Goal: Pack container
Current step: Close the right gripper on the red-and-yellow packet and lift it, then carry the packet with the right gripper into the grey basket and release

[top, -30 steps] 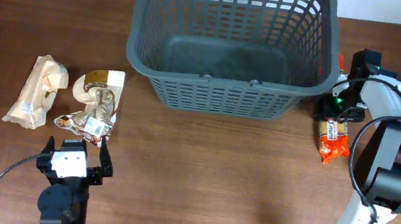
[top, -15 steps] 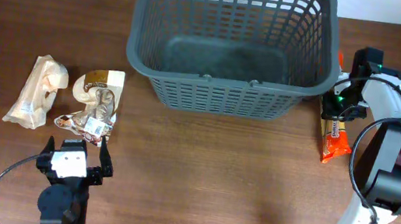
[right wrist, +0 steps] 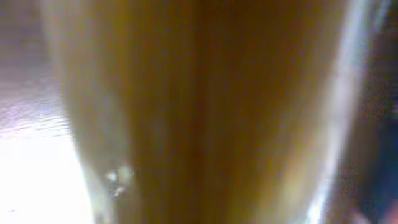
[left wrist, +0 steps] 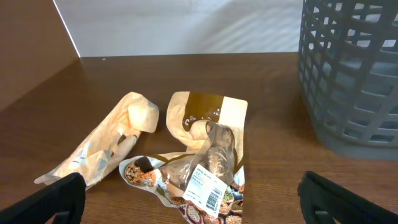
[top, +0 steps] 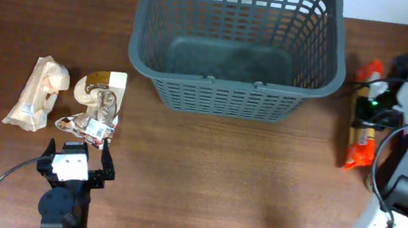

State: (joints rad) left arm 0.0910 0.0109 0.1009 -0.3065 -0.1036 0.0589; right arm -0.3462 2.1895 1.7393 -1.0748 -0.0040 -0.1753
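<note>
- Container: dark grey slotted basket at far centre of the table. Base looks bare; nothing packed that I can see.
- Right gripper: just right of the basket, over the middle of an orange packet that lies lengthwise, far to near. Fingers are nearly closed. The right wrist view shows only an out-of-focus orange-brown surface, so the packet sits hard against the camera. Judged: clamped on the packet, though neither view lets me confirm it is off the table.
- Left gripper: near left, jaws spread wide, holding nothing. Both fingertips show at the bottom corners of the left wrist view.
- Just beyond it lies a printed bag with a barcode label, its far end brown and cream. A pale beige bag lies to its left.
- Step in hand, judged: first item, the grasp on the orange packet.
- Next move, judged: raise the packet above the basket's right rim, carry it left over the opening, then release. Risk: the long packet may droop and snag the rim.
</note>
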